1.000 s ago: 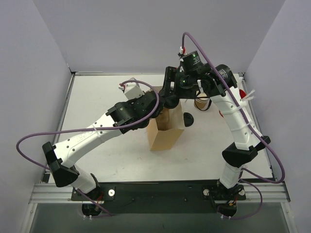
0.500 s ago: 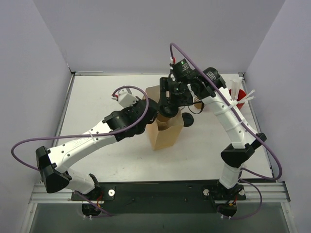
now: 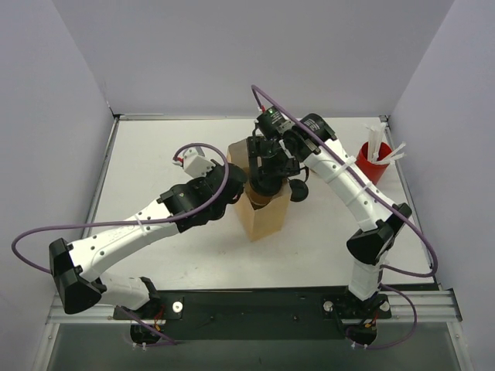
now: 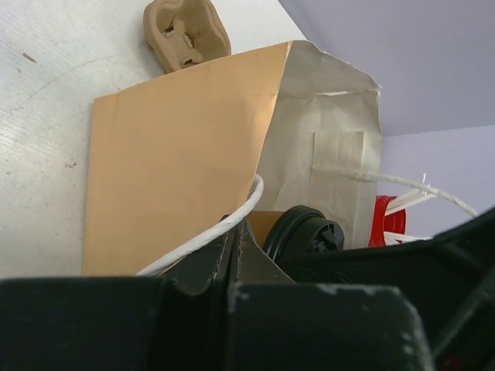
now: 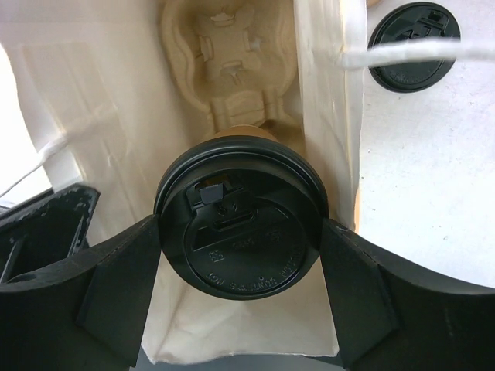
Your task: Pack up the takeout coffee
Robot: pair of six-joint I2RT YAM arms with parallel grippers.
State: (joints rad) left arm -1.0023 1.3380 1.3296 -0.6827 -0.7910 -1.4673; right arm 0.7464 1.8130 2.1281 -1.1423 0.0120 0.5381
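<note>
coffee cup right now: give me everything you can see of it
The takeout coffee shows mainly its round black plastic lid, with a moulded sip tab and embossed lettering too small to read; a sliver of tan paper wall peeks past the lid's far edge. It is upright, clamped from both sides by the right gripper's black fingers. It hangs in the open mouth of the brown paper bag, pale inner walls either side; contact with the paper cannot be told.

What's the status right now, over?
Right hand shut on lidded coffee cup, over the open paper bag. Left hand shut on bag's rim. Cardboard carrier at bag bottom, under the cup.
</note>
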